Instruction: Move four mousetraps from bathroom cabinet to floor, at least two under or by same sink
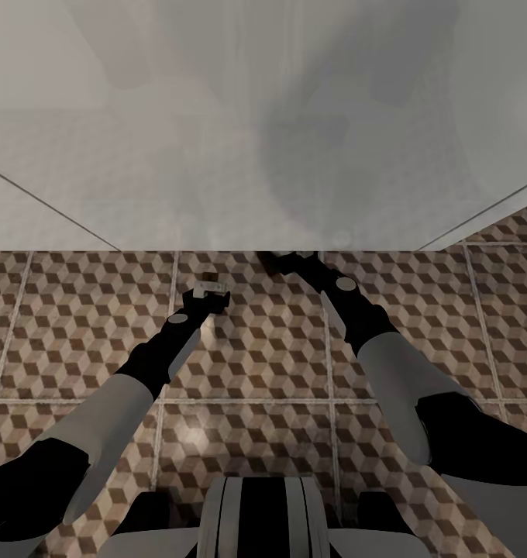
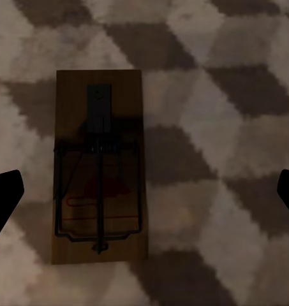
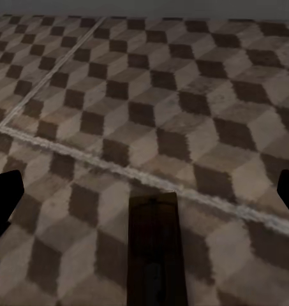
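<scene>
Nearest, the robot's two arms, white shells running into black forearms, reached forward over the bathroom floor [image 1: 77, 325], square tiles printed with brown, beige and white cubes between pale grout lines. The left gripper [image 1: 209, 293] hung over the tiles with its fingers [image 2: 4, 197] spread wide, holding nothing. Below it a mousetrap [image 2: 98, 167] lay flat on the tile: a brown wooden rectangle with a dark wire frame and a red mark, its long axis running crosswise to the line between the fingertips. The right gripper [image 1: 283, 262] was likewise spread; a dark wooden slab [image 3: 154, 248], probably another mousetrap, lay lengthwise between its fingers. Beyond was a pale, glossy bathroom fixture.
</scene>
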You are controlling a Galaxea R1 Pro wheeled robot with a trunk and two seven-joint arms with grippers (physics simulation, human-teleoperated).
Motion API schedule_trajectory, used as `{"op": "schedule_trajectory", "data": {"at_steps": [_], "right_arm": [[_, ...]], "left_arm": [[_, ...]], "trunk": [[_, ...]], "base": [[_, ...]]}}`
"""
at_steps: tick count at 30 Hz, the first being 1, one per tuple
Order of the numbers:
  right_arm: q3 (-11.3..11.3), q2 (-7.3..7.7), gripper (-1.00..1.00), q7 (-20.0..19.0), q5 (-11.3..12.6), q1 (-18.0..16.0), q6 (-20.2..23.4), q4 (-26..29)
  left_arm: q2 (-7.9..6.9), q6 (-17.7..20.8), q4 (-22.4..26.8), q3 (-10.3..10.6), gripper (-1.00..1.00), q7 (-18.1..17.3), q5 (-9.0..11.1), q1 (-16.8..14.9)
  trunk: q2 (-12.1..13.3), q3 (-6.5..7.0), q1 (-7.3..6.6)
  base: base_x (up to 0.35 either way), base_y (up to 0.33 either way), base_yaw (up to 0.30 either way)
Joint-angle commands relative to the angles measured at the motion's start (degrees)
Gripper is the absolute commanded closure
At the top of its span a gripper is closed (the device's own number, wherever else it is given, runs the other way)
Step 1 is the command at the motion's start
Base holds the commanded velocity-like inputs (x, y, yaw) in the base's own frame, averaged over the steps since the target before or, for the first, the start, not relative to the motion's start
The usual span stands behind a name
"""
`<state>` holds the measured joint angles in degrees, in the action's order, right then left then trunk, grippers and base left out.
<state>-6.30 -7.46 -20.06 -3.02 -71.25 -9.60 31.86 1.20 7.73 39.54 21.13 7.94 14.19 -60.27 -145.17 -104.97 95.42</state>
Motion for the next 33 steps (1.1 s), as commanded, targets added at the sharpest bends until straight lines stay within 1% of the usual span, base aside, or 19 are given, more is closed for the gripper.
{"op": "schedule_trajectory", "data": {"at_steps": [1, 23, 27, 33], "right_arm": [[0.05, -0.01, -1.0, -0.07, -0.32, -0.03, -0.24, -0.04], [0.06, -0.01, -1.0, 0.06, -0.4, -0.03, -0.21, -0.04], [0.05, -0.01, -1.0, 0.17, -0.4, -0.03, -0.18, -0.09], [0.04, -0.01, -1.0, 0.26, -0.41, -0.03, -0.16, -0.12]], "left_arm": [[-0.05, 0.24, 0.09, 0.32, -1.0, 0.49, 0.59, -0.03], [-0.05, 0.18, 0.04, 0.31, -1.0, 0.49, 0.62, -0.03], [-0.05, 0.18, -0.09, 0.32, -1.0, 0.49, 0.62, -0.03], [-0.05, 0.18, -0.22, 0.32, -1.0, 0.49, 0.65, -0.03]], "trunk": [[-0.01, -0.03, -0.01], [-0.01, -0.03, -0.01], [-0.01, -0.03, -0.01], [-0.01, -0.03, -0.01]], "base": [[0.0, 0.0, 0.0], [0.0, 0.0, 0.0], [-0.15, 0.0, 0.0], [-0.284, 0.0, 0.0]]}}
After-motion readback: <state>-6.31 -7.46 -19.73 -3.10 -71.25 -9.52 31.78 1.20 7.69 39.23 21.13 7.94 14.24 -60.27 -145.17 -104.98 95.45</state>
